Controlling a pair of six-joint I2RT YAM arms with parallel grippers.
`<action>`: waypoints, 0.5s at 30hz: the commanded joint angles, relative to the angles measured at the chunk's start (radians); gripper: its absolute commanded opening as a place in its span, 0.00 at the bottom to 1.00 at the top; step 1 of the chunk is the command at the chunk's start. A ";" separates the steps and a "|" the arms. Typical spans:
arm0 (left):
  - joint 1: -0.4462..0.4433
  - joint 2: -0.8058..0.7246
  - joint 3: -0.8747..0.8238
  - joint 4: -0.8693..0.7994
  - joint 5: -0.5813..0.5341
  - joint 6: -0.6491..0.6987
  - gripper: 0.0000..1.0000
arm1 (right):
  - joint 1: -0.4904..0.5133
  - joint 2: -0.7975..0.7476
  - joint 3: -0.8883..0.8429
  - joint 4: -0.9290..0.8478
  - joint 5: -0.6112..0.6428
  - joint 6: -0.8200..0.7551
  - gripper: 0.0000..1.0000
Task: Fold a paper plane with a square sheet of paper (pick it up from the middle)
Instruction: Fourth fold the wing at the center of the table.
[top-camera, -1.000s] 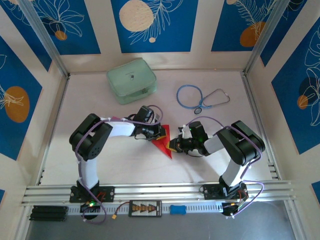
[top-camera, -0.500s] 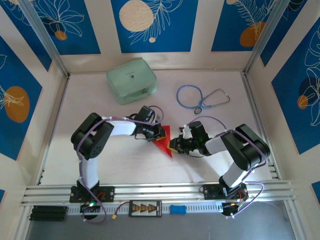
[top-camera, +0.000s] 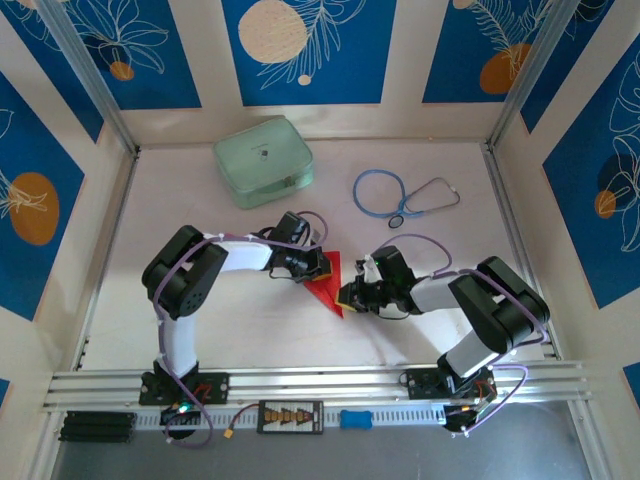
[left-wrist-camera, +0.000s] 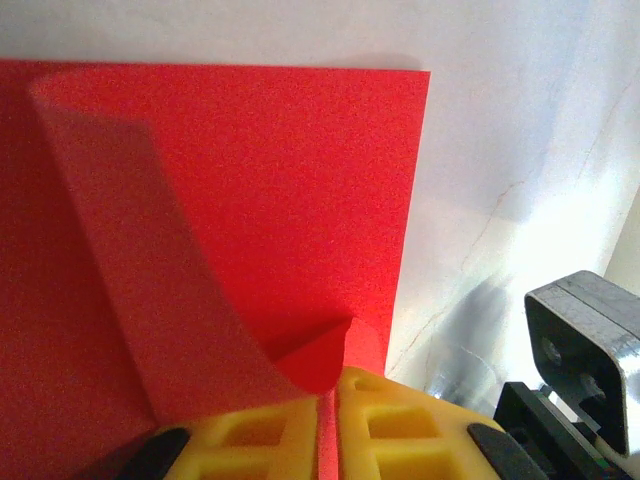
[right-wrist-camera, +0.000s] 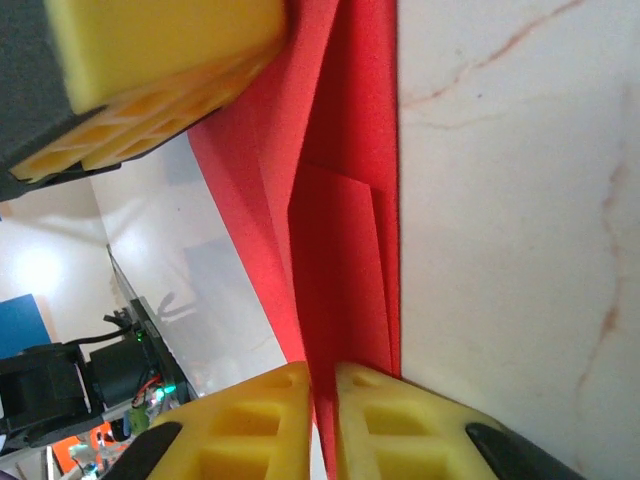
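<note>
Mid-fold near the middle of the table (top-camera: 250, 330), the left gripper (top-camera: 321, 270) and right gripper (top-camera: 346, 296) each pinch the partly creased red paper sheet (top-camera: 329, 285) from opposite sides; I reckon the next move wants a steady, aligned press to set the crease.

red paper (left-wrist-camera: 250, 200) cut off at left wrist view's left edge, lower edge hidden inside left claw (left-wrist-camera: 328, 405)

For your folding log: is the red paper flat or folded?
Folded. The paper shows overlapping layers and straight crease edges; one flap curls over.
</note>
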 joint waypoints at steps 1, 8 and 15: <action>-0.007 0.032 0.009 -0.036 0.013 0.013 0.14 | 0.007 0.003 -0.017 -0.014 -0.009 0.005 0.12; -0.008 0.035 0.008 -0.033 0.014 0.011 0.13 | 0.007 -0.011 -0.059 0.010 -0.004 0.039 0.14; -0.008 0.039 0.010 -0.031 0.017 0.011 0.13 | 0.010 -0.040 -0.072 -0.012 -0.018 0.040 0.15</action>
